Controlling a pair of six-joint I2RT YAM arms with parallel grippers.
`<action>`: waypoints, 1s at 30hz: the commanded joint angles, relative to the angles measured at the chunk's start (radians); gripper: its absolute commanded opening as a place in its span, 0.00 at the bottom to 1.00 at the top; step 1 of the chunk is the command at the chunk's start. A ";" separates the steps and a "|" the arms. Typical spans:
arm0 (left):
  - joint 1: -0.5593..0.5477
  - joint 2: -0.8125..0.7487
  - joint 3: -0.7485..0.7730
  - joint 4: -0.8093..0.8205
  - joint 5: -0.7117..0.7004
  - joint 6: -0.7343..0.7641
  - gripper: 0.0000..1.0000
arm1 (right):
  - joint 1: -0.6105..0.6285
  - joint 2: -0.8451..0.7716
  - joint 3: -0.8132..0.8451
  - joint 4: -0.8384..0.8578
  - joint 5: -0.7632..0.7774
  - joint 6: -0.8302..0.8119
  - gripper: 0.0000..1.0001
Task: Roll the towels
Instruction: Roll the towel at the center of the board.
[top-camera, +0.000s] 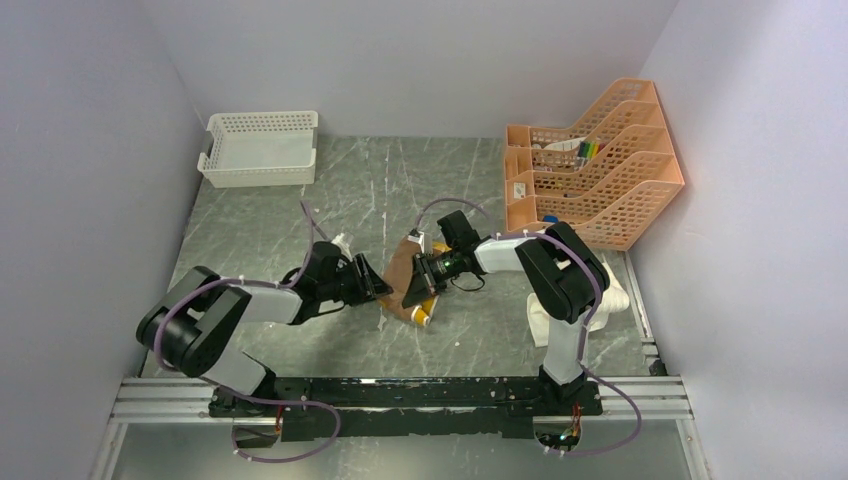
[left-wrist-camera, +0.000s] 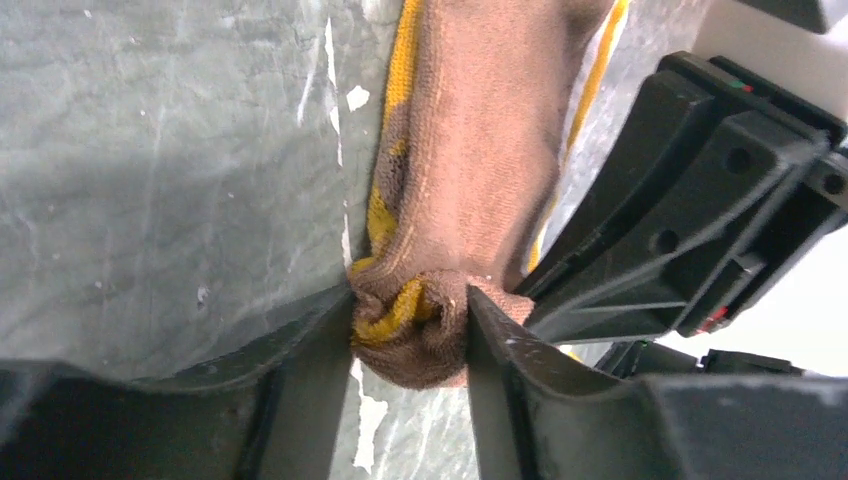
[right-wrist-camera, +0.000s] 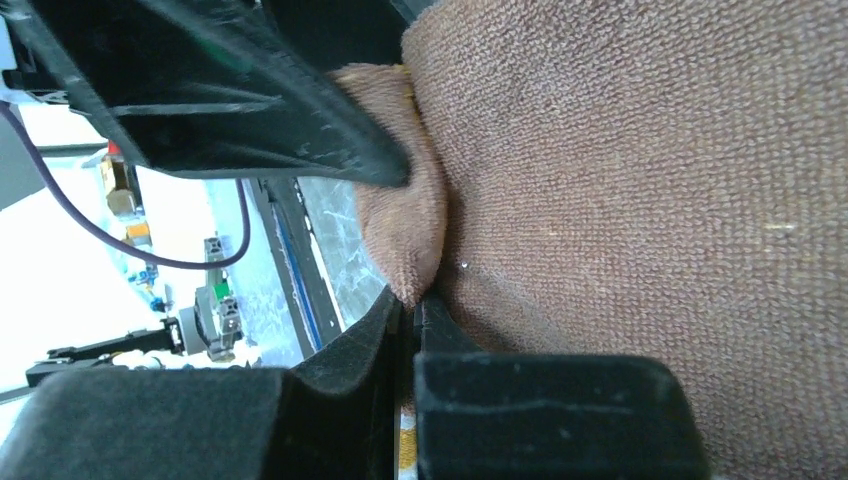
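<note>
The mustard-yellow and brown towel (top-camera: 404, 268) lies mid-table, brown side up and partly rolled, between my two grippers. My left gripper (top-camera: 377, 289) is closing on a bunched end of it (left-wrist-camera: 410, 325), with yellow showing in the folds. My right gripper (top-camera: 414, 284) is shut, pinching a thin fold of the brown cloth (right-wrist-camera: 415, 262) at its fingertips. The left gripper's fingers (right-wrist-camera: 300, 120) are close beside that fold. The cream towel (top-camera: 612, 297) lies at the right, mostly hidden behind the right arm.
A white lattice basket (top-camera: 260, 148) stands at the back left. An orange mesh file organizer (top-camera: 595, 170) with small items stands at the back right. Walls close in on both sides. The arm rail (top-camera: 400, 395) runs along the near edge.
</note>
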 joint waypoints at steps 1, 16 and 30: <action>-0.012 0.112 -0.005 -0.150 -0.029 0.091 0.45 | -0.006 0.001 -0.001 -0.012 -0.030 -0.018 0.04; -0.012 0.188 0.136 -0.326 0.005 0.184 0.23 | 0.293 -0.380 0.130 -0.329 0.932 -0.359 0.56; -0.002 0.224 0.149 -0.302 0.091 0.172 0.25 | 0.557 -0.411 0.018 -0.250 1.193 -0.428 0.55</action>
